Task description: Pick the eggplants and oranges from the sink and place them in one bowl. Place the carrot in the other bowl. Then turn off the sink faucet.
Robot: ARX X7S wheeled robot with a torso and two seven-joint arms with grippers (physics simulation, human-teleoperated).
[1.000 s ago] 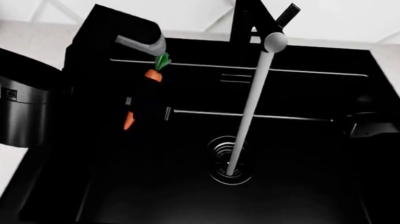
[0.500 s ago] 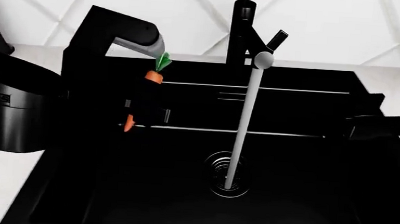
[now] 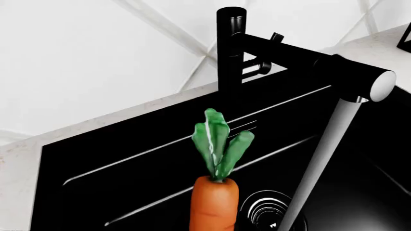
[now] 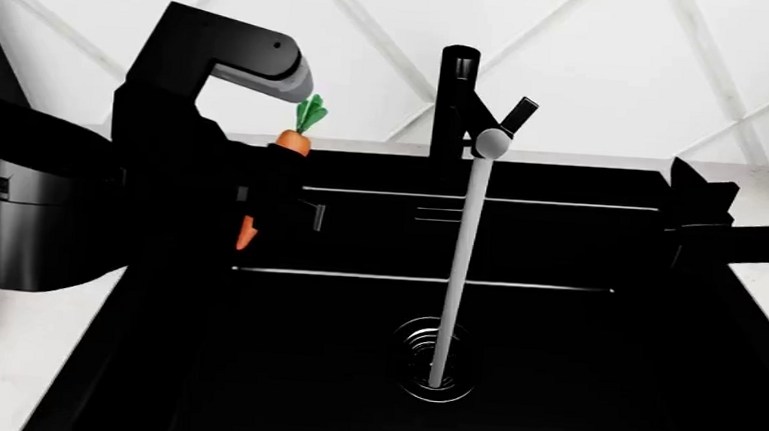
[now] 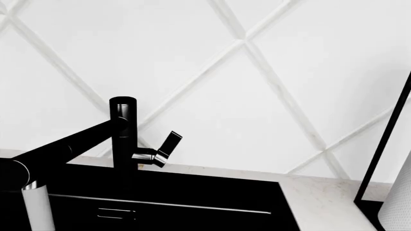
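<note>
The left gripper (image 4: pixel 263 193) held the carrot (image 4: pixel 285 147) clamped about its mid-length, root tip pointing down and green top up, raised above the left part of the sink (image 4: pixel 548 386), near its rear edge. In the left wrist view only the upper root and leaves of the carrot showed; the fingers themselves lay out of frame. The sink faucet (image 4: pixel 462 100) stood at the rear edge of the sink with its lever (image 4: pixel 519 114) angled up, and a white stream of water (image 4: pixel 456 270) fell from the outlet to the drain (image 4: pixel 432 357). The right gripper (image 4: pixel 705 220) hung over the right edge of the sink; whether it was wide or narrow could not be told. Neither bowl appeared in any view, so the route to the grey bowl remained unverified. Probable hazards: the smooth tapered root could slide downward out of the grip during transport and drop back into the sink; a swing toward the stream or the spout could knock the carrot loose; and the still-running water remained to be shut off.
</note>
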